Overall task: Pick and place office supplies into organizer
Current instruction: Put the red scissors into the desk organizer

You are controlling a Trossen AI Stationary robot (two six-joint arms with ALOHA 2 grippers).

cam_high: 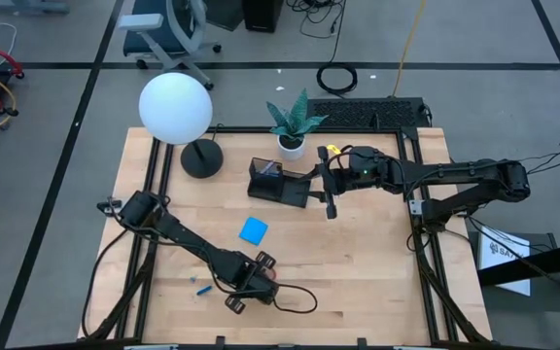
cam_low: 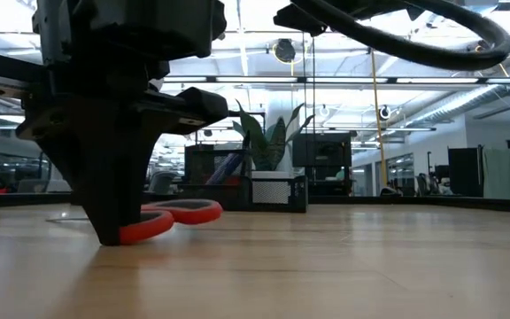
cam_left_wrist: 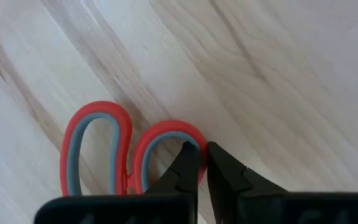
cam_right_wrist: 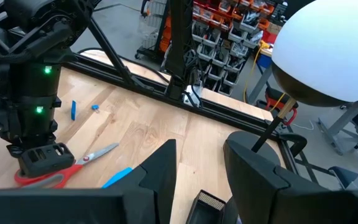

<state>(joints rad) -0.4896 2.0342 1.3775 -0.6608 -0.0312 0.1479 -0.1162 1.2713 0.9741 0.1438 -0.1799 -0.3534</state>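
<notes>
scissors (cam_left_wrist: 98, 149) | blades cut off | organizer (cam_right_wrist: 205, 208) mostly hidden

- High view is looking straight down, taking in the whole table (cam_high: 358, 272) and both arms.
- Low view is sitting at tabletop level, very near the scissors (cam_low: 171, 217), facing the room.
- Left wrist view is pointing down, close on the scissors handles.
- Right wrist view is looking across the table; it and the high view are sharing the lamp (cam_right_wrist: 328, 53).
</notes>
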